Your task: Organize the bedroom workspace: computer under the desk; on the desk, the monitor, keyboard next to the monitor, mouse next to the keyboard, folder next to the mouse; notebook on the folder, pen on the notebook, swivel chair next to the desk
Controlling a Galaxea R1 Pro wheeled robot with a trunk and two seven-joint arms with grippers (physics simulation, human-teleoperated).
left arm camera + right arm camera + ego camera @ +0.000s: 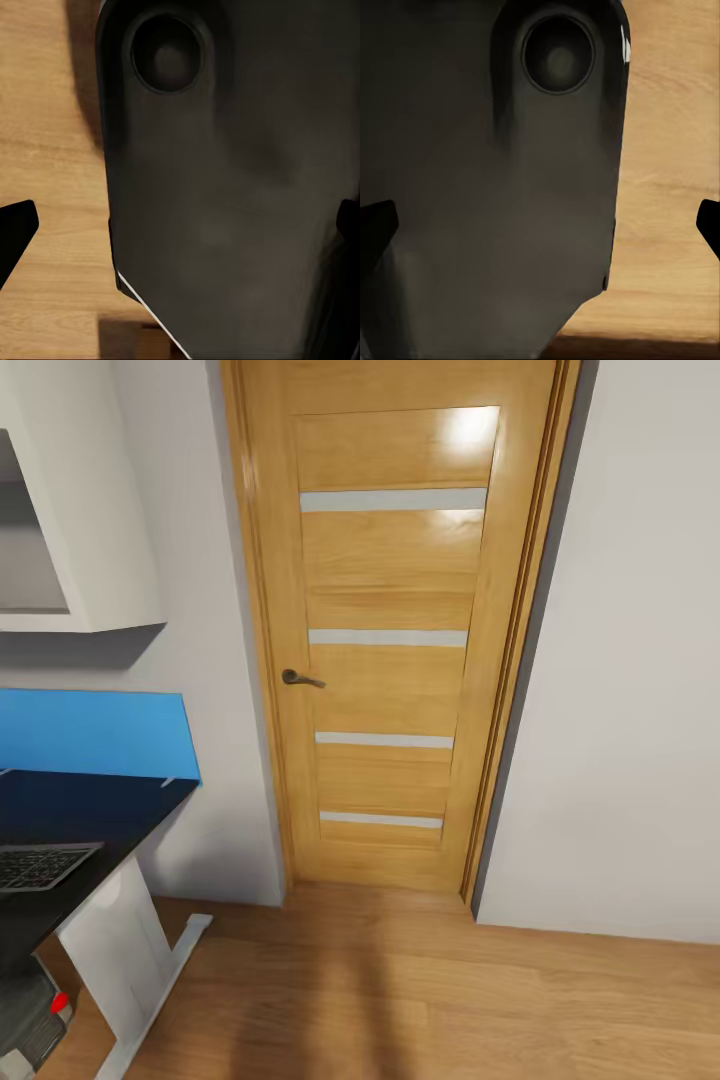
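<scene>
Facing: wooden door (390, 630).
Worktop (70, 810): keyboard (40, 865) on it, computer (30, 1015) beneath.
My end effectors: both (180, 225) (540, 225) spread wide, empty.

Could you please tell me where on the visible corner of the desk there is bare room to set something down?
The desk is bare between the keyboard and the blue back panel, out to its right-hand edge. The visible corner's left part is taken by the keyboard. Underneath, the computer sits beside the white leg, so it is crowded there.
</scene>
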